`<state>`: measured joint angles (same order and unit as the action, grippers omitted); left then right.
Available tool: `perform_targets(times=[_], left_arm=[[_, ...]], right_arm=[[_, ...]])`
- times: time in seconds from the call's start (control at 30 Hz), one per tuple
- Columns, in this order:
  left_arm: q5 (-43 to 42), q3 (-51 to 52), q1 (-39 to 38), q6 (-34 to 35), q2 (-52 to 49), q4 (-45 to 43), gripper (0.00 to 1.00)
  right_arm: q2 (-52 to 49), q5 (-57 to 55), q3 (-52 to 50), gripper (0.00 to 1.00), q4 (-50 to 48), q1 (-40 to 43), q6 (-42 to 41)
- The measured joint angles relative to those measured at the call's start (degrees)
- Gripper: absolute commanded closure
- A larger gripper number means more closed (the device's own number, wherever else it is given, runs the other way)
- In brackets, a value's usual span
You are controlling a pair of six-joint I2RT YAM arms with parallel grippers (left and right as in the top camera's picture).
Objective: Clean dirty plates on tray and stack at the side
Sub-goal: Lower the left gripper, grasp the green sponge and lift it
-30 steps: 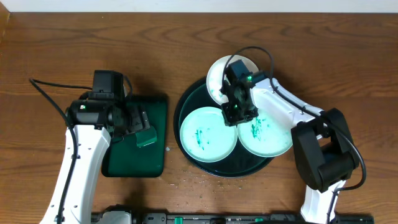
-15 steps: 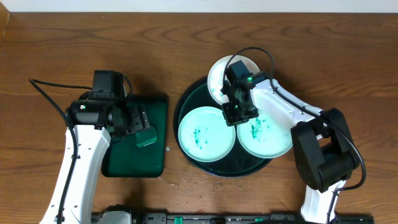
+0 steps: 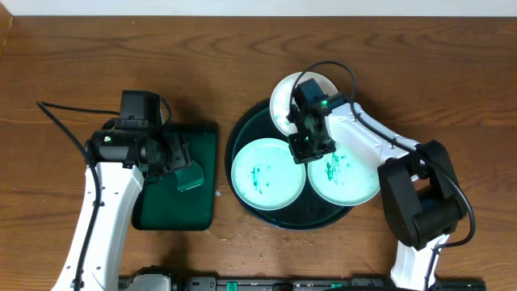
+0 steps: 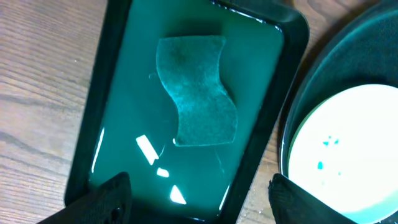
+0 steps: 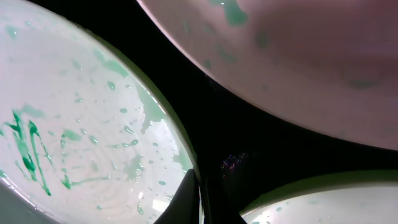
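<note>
- Right fingers (image 5: 186, 202), newly closed, are resting at the rim of the teal-smeared round white plate (image 3: 268, 174) lying in the large round black-green tray (image 3: 242, 129).
- Left fingers (image 4: 106, 199), open, are hovering above a wavy green sponge (image 4: 198, 93).

Overhead: fixed, looks straight down over the whole bench (image 3: 242, 48). Left wrist: near, looks down on rectangular tray (image 4: 124, 93) and rim of round tray (image 4: 329, 56). Right wrist: very close among plates (image 5: 74, 124); overhead shares both.
</note>
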<state>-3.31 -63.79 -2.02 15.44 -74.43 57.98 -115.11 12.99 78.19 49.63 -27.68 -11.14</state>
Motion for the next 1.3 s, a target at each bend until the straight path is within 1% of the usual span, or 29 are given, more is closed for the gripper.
perform_targets(times=[0.2, 0.3, 0.4, 0.47, 0.53, 0.57, 0.6, 0.63, 0.7, 0.9, 1.03, 1.1, 1.3], left_arm=[[1.4, 0.0, 0.0, 0.0, -3.2, -1.9, 0.33], [1.8, 0.0, 0.0, 0.0, -6.6, -3.4, 0.40], [2.0, 0.0, 0.0, 0.2, -11.1, -6.1, 0.41], [2.0, 0.0, 0.0, 0.2, -13.7, -8.2, 0.48], [2.0, 0.0, 0.0, 0.3, -16.3, -9.9, 0.48], [2.0, 0.0, 0.0, 0.2, -17.4, -10.6, 0.51], [2.0, 0.0, 0.0, 0.2, -18.4, -11.1, 0.56], [2.0, 0.0, 0.0, 0.5, -19.5, -11.3, 0.58], [2.3, 0.0, 0.0, 0.5, -21.1, -11.3, 0.58], [3.7, 0.0, 1.2, 3.8, -25.3, -10.8, 0.57], [3.9, 0.0, 1.7, 4.6, -25.7, -11.0, 0.52], [3.9, 0.0, 1.7, 4.9, -25.7, -11.3, 0.50], [1.7, 0.0, 1.7, 5.1, -25.7, -12.2, 0.50]], right_arm=[[0.0, 0.0, 0.0, 0.99, 0.0, 0.0, 0.0], [0.0, 0.0, 0.0, 0.99, 0.0, 0.0, 0.0], [0.0, 0.0, 0.0, 0.99, 0.0, 0.0, 0.0], [0.0, 0.0, 0.0, 0.99, 0.0, 0.0, 0.0], [0.0, 0.0, 0.0, 0.99, 0.0, 0.0, 0.0], [0.0, 0.0, 0.0, 0.99, 0.1, 0.0, 0.0], [0.0, 0.0, 0.0, 0.99, 0.1, 0.0, 0.0], [0.0, 0.0, 0.0, 0.99, 0.1, 0.0, 0.0], [0.0, 0.0, 0.0, 0.99, 0.2, 0.0, 0.0], [0.0, 0.0, 0.0, 0.99, 0.3, 0.0, 0.0], [0.0, 0.0, 0.0, 0.99, 0.3, 0.0, 0.0], [0.0, 0.0, 0.0, 0.99, 0.3, 0.0, 0.0], [0.0, 0.0, 0.0, 0.99, 0.4, 0.0, 0.0]])
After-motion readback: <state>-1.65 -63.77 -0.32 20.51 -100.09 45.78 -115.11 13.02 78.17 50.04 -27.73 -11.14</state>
